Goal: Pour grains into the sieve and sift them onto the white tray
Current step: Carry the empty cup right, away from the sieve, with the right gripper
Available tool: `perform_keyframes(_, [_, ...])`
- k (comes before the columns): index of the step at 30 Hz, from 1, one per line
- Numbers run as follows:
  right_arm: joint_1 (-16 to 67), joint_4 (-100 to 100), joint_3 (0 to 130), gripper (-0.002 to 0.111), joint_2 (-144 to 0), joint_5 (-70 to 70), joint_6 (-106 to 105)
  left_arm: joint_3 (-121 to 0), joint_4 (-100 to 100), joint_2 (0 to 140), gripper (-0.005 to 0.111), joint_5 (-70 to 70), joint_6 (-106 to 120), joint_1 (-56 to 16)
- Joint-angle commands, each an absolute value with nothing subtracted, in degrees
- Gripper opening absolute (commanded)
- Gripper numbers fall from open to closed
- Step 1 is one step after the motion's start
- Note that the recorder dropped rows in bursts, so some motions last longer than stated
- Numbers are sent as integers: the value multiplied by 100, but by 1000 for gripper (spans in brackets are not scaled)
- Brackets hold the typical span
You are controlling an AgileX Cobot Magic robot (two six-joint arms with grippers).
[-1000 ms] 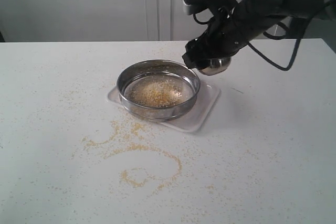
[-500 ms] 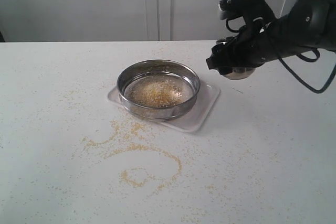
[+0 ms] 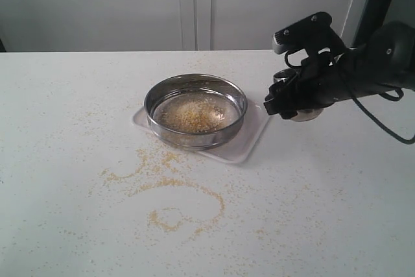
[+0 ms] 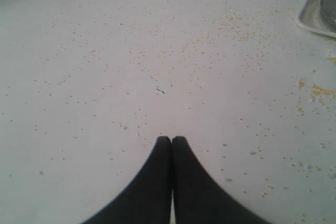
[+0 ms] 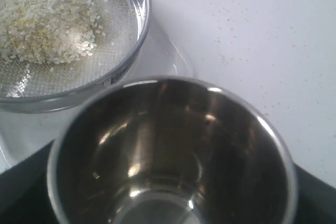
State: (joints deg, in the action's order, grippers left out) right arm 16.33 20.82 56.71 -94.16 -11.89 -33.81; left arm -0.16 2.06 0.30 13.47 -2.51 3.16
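One heap of mixed golden-yellow and pale whitish grains (image 3: 193,112) lies on the mesh of the wide, round, shiny steel sieve (image 3: 188,138), which sits on the shallow glossy white rectangular tray (image 3: 254,128). Just beside the tray's right end, the right gripper (image 3: 290,102) clamps a small rounded steel cup (image 5: 173,150), which the right wrist view shows to be empty. Curling trails of yellow meal (image 3: 185,189) streak the white table (image 3: 78,95). The left gripper (image 4: 171,141) hovers over the speckled tabletop with its fingers pressed together on nothing.
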Motion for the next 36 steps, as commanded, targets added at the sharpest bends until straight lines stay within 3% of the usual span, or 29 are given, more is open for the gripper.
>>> perform_keyframes(1, [1596, 2869, 5647, 0, -9347, -500, -3626, 0, 250, 0, 0, 1334, -266, 331])
perform_keyframes(4, [1596, 3503, 5647, 0, -9347, 46, -3413, 0, 250, 0, 0, 1334, -266, 331])
perform_keyframes(10, [1596, 3389, 5748, 0, -9347, -590, -3030, 0, 250, 0, 0, 1334, -266, 331])
perform_keyframes(14, [1596, 2418, 5800, 0, -9347, -1116, -4252, 0, 250, 0, 0, 1334, -266, 331])
perform_keyframes(21, [1458, 809, 5800, 0, -9347, -1686, -4301, 0, 250, 0, 0, 1334, -266, 331])
perform_keyframes(28, [957, 787, 5800, 0, -9347, -1928, -3145, 0, 250, 0, 0, 1334, -266, 331])
perform_keyframes(36, [958, 1738, 5810, 0, -9347, -1874, -1749, 0, 250, 0, 0, 1334, -266, 331])
